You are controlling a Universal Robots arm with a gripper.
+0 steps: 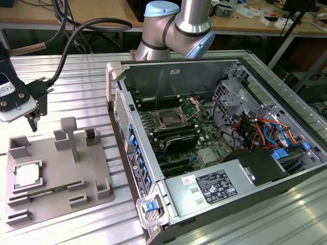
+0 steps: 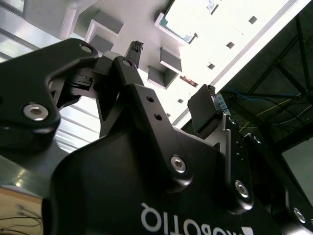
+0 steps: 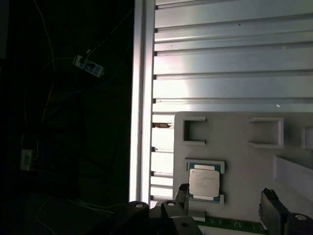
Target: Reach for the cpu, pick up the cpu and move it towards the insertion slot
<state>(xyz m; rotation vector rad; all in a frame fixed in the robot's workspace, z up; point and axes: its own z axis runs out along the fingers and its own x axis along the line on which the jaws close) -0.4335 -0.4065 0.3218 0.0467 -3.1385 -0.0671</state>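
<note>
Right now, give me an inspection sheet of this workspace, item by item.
Surface: ribbed aluminium table, carrying a grey tray and an open computer case.
Job's things: cpu lies flat in a tray recess, not gripped; insertion slot sits on the board inside the case.
Clutter: green memory stick lies in the tray beside the cpu.
Grippers: gripper open and empty, above the tray near the cpu, apart from it.
Cables: black cable loops up from the wrist; red and blue wires inside the case.
Surroundings: wooden benches behind the table; arm joints behind the case.
</note>
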